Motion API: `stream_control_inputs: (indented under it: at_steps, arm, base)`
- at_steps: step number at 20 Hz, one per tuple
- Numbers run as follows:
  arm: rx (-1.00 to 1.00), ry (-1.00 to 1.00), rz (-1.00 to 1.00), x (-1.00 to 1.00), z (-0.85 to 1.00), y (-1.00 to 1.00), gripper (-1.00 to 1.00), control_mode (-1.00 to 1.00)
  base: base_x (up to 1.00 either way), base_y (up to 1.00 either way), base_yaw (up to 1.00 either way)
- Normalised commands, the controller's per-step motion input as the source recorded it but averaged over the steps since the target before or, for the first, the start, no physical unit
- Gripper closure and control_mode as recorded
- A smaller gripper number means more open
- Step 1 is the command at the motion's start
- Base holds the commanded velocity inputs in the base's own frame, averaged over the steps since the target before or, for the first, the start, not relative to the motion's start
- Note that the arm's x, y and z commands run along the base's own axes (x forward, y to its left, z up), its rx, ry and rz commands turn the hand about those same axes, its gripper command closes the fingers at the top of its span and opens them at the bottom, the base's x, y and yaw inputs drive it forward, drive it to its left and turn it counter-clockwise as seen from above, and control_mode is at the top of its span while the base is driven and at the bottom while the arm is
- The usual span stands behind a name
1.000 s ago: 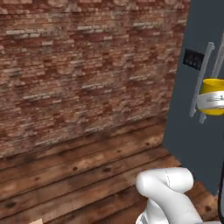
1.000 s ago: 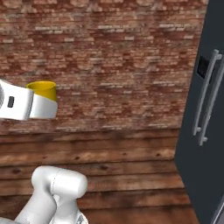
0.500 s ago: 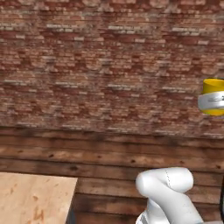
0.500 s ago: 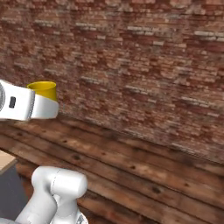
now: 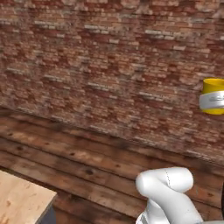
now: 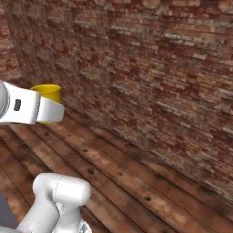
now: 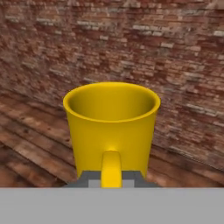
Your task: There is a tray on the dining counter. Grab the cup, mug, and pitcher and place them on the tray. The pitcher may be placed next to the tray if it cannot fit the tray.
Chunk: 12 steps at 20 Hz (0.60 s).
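Observation:
A short golden-yellow mug (image 7: 111,127) with a loop handle stands upright in my gripper (image 7: 111,178), which is shut on the handle side at its base. The left base view shows the mug (image 5: 213,85) held high at the right edge, with my white hand across its lower half. From the right base view, the mug (image 6: 47,92) sits at the left, just behind my hand. A corner of the light tan dining counter (image 5: 19,201) shows at the lower left. The tray, the cup and the pitcher are out of view.
A red brick wall (image 5: 109,65) runs across the background, above a dark wooden plank floor (image 5: 87,162). A grey panel (image 6: 4,211) edges into the lower left of the right base view.
The whole picture has swung, so the base is turning: the dark fridge has left the views and the counter corner has come in. The mug stays held in the same place.

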Motion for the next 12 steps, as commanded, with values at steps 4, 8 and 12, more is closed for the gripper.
stream_control_inputs:
  at_steps: [4,8,12]
  arm:
    - [0.00,0.00,0.00,0.00,0.00,0.00,1.00,1.00]
    - [0.00,0.00,0.00,0.00,0.00,0.00,1.00,1.00]
    - [0.00,0.00,0.00,0.00,0.00,0.00,1.00,1.00]
  base:
    - [0.38,-0.92,0.47]
    - [0.46,-0.73,0.55]
    - [0.58,-0.59,0.61]
